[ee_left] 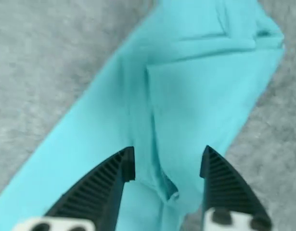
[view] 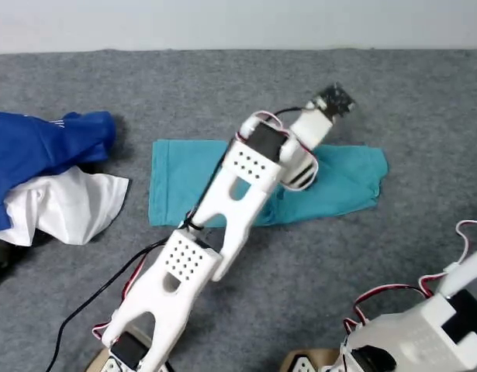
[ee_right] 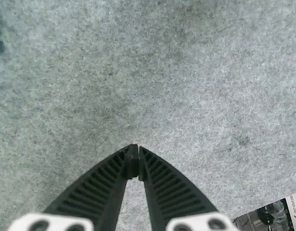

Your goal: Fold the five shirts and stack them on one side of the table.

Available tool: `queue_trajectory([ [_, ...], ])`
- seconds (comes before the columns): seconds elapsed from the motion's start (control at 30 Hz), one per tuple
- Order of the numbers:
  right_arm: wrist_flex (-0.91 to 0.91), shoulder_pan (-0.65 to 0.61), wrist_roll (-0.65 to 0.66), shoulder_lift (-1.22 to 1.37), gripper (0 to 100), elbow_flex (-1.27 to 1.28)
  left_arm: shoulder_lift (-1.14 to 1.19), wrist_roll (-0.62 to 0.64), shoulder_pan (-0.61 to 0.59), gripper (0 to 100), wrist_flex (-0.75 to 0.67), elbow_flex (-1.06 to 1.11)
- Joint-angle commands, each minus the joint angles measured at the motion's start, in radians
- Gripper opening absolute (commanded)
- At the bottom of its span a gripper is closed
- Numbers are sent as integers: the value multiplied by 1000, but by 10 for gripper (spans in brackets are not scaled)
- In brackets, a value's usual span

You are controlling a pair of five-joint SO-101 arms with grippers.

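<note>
A teal shirt (view: pixel 343 182) lies folded into a long strip across the middle of the grey table, and in the left wrist view the same teal shirt (ee_left: pixel 186 91) runs under my left gripper (ee_left: pixel 168 161). That gripper hangs open just above the cloth, with a raised fold between its fingers. In the high view the left arm (view: pixel 238 194) stretches over the shirt's middle. A blue shirt (view: pixel 36 147) and a white shirt (view: pixel 67 203) lie crumpled at the table's left edge. My right gripper (ee_right: pixel 134 163) is shut over bare carpet, holding nothing.
The grey carpeted table (view: pixel 424 108) has free room at the back and on the right. The right arm's base (view: pixel 424 325) sits at the near right corner. A black cable (view: pixel 91 306) trails from the left arm's base.
</note>
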Motion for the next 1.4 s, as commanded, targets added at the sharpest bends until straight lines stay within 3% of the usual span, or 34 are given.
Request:
queue_trajectory([
  [0.0,41,5,8,-61,12,-52,-118,17,-77,233,25,24],
  [0.37,41,4,8,-58,12,-52,-339,46,-440,235,25,390],
  [0.63,41,1,8,-58,12,-52,-413,15,-628,236,23,624],
  [1.37,41,1,9,-58,12,-52,-133,21,-677,257,-112,656],
])
